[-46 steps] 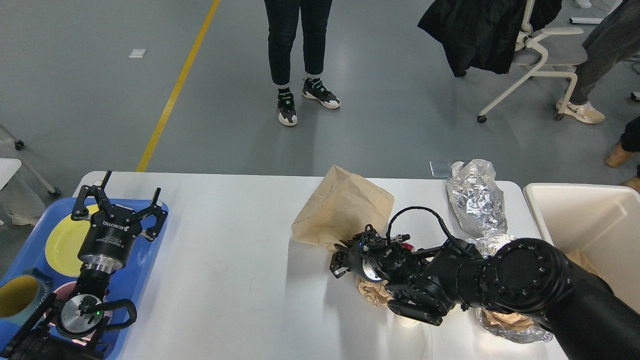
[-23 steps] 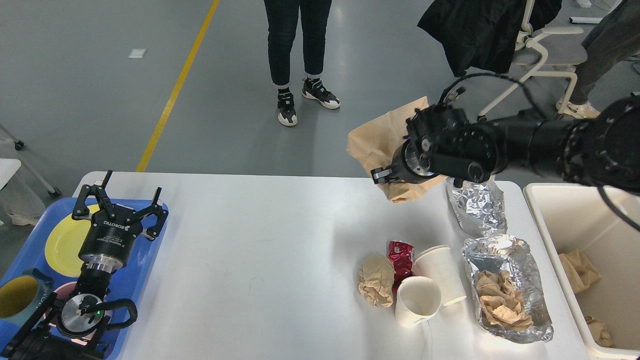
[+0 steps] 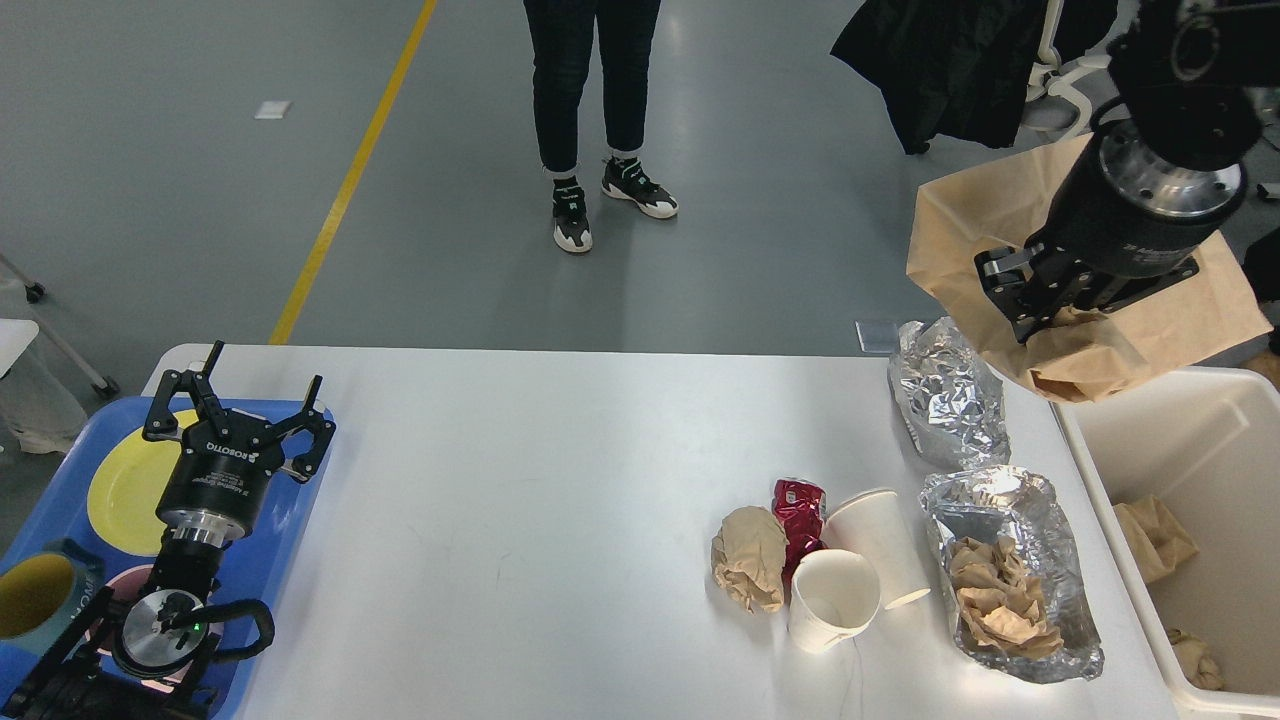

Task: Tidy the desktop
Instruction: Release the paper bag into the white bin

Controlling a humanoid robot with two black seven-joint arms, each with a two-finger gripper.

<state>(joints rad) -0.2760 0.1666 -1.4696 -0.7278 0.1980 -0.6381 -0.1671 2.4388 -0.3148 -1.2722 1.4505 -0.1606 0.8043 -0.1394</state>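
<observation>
The white desktop (image 3: 520,500) spans the view. My right gripper (image 3: 1050,310) is raised at the upper right, shut on a brown paper bag (image 3: 1000,220) that hangs over the desktop's right end and the bin's far-left corner. On the desktop's right part lie a crumpled brown paper ball (image 3: 750,570), a crushed red can (image 3: 798,510), two white paper cups (image 3: 835,600) (image 3: 885,545), a foil tray (image 3: 1070,650) holding crumpled paper, and a crumpled foil sheet (image 3: 945,400). My left gripper (image 3: 240,405) stands open over the blue tray (image 3: 290,540) at the left.
The blue tray carries a yellow plate (image 3: 125,480), a pink dish and a yellow-lined cup (image 3: 35,595). A cream-white bin (image 3: 1200,450) with brown paper scraps stands off the right edge. A person (image 3: 590,100) stands beyond the table; a chair with a black coat (image 3: 950,60) is at the back right.
My right gripper has lifted the brown paper bag off the desktop and carried it up and to the right, toward the bin. The left arm has stayed still.
</observation>
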